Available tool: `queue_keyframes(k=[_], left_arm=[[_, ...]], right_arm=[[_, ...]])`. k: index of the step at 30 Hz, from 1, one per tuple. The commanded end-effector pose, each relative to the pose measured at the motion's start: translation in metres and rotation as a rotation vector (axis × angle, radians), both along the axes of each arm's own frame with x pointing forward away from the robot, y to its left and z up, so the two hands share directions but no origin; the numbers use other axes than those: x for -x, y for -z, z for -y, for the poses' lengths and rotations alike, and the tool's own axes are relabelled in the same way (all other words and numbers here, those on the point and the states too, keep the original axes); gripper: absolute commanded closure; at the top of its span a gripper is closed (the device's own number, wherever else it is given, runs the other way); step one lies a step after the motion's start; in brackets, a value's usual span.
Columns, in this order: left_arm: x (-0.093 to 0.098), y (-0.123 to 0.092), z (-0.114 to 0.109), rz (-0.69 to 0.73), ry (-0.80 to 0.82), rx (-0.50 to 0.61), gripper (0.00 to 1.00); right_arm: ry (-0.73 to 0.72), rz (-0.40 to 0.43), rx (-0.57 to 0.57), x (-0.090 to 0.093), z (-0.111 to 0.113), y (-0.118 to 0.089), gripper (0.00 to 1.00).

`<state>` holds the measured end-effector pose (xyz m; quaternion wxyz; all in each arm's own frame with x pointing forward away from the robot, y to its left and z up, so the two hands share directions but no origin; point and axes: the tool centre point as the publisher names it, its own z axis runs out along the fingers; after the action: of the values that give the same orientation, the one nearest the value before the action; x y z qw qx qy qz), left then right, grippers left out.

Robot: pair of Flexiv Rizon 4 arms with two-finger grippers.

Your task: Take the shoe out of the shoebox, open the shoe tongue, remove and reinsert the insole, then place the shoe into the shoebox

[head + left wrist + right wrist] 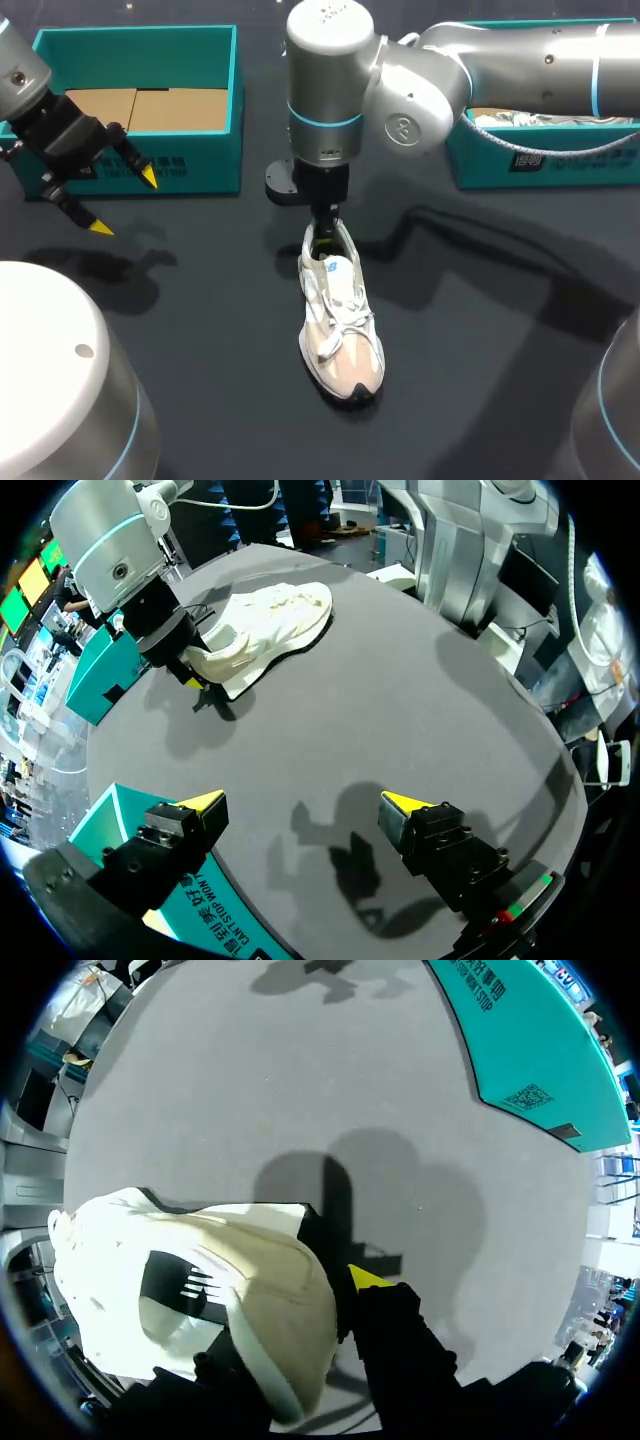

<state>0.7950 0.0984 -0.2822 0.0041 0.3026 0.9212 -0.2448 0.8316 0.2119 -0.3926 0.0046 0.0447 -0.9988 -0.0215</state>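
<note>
On the dark tabletop (200, 330), the white mesh sneaker (340, 320) lies lengthwise, toe toward the robot, its heel rim clenched in the right pincer (325, 237).

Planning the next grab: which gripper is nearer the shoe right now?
Right. The right gripper is at the heel of the shoe; the left gripper hangs open in front of the shoebox on its own side, well away from the shoe.

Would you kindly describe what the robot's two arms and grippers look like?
The left arm and right arm are rounded silver-grey tubes with light blue rings at the joints. A pale cable trails along the right arm. The left gripper and right gripper are black and blocky, with bright yellow fingertips.
</note>
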Motion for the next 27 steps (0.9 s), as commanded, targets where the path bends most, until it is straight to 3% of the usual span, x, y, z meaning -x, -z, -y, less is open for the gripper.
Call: queue_keyframes(k=[1,9,23,27], left_arm=[[0.001,-0.001,-0.001,0.001,0.0,-0.002,0.0],[0.001,-0.001,-0.001,0.001,0.0,-0.002,0.0],[0.001,-0.001,-0.001,0.001,0.0,-0.002,0.0],[0.001,-0.001,-0.001,0.001,0.0,-0.002,0.0]], right_arm=[[0.005,0.007,0.0,0.004,0.002,-0.003,1.0],[0.032,0.042,0.011,0.008,0.012,-0.032,1.0],[0.087,0.148,0.054,-0.015,0.051,-0.13,1.0],[0.087,0.148,0.054,-0.015,0.051,-0.13,1.0]])
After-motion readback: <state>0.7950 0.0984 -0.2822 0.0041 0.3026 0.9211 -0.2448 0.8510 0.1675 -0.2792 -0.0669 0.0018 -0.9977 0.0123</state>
